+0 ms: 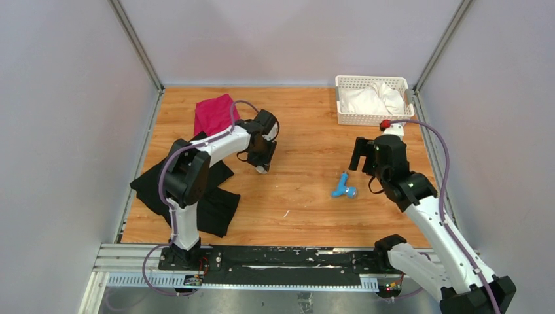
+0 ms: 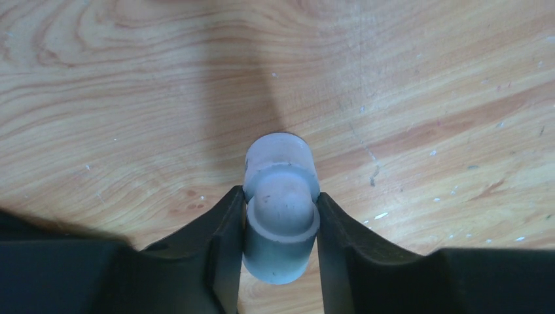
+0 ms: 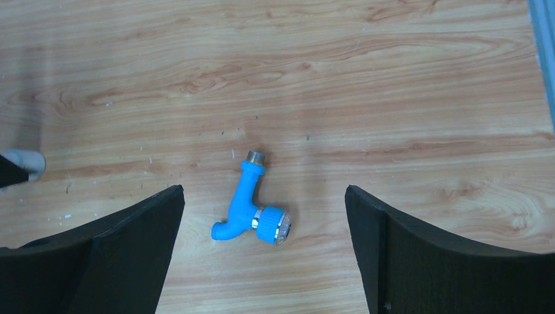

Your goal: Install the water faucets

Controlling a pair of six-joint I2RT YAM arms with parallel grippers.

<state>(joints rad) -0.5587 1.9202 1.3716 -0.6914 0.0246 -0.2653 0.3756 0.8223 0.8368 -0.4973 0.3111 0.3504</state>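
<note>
The blue tap (image 3: 252, 208) lies on its side on the wooden desk (image 1: 307, 131). Its round knob and bent spout are at the near end. Its metal screw end points away. The right claw (image 1: 364, 156) hangs well above it with its two fingers wide apart. The tap sits beyond their tips and touches neither. Well off to the left, the left claw (image 1: 262, 162) is squeezed tight on a short white pipe fitting (image 2: 278, 163). A white basket (image 1: 373, 120) sits in the far right corner.
</note>
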